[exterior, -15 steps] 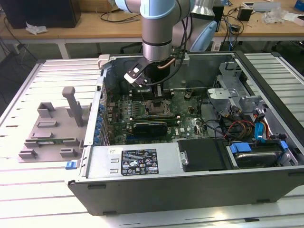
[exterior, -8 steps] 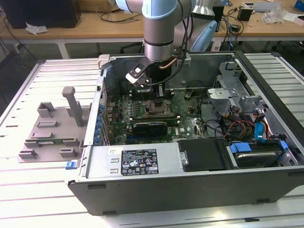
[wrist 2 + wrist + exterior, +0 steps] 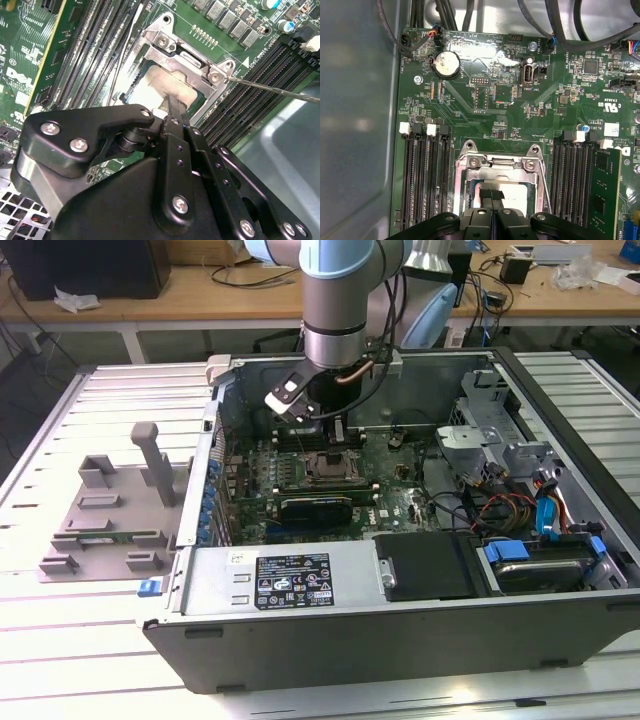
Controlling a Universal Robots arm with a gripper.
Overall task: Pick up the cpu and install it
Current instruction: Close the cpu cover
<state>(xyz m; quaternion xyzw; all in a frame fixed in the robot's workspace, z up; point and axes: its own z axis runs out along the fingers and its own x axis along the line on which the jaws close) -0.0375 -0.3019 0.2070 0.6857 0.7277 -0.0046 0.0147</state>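
The cpu, a small square chip with a silvery-white top, lies flat inside the open metal socket frame on the green motherboard; it also shows in the first wrist view as cpu. My gripper hangs straight above it inside the computer case. Its two black fingers are pressed together with no gap. Their tips meet the near part of the chip's top. In the exterior view the gripper stands over the socket at the board's middle.
Memory slots flank the socket on both sides, and a thin socket lever juts out beside it. A long black card lies on the board. A grey tray with upright posts sits at the exterior view's left, outside the case. Cables crowd the drive bay.
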